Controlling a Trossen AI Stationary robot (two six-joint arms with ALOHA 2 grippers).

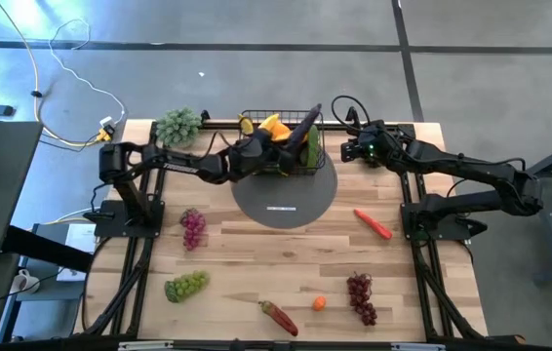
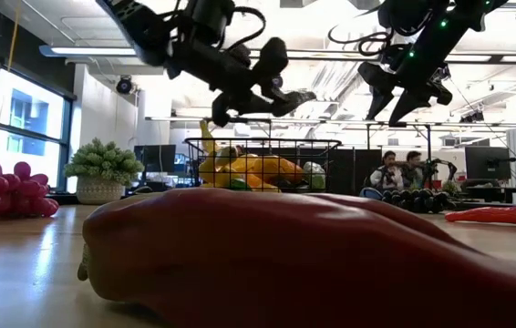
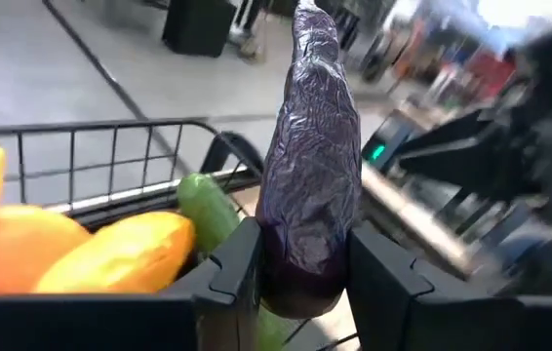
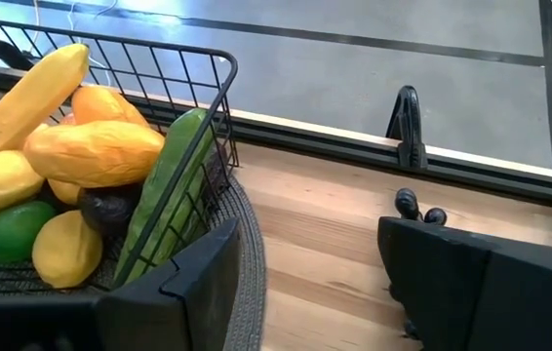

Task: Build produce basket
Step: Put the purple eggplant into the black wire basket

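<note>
Gripping an eggplant [image 3: 307, 166] above the basket [image 1: 286, 146], the left gripper [image 3: 300, 278] holds it between both fingers. Right gripper [image 4: 305, 283] hovers open beside the basket.

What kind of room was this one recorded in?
Probably a robotics lab or workshop: a polished concrete floor around the wooden table, ceiling strip lights, and people seated at monitors in the background.

Black wire basket [image 1: 286, 146] holding yellow-orange produce [image 4: 91, 151], purple eggplant [image 3: 310, 166] raised above it
</note>
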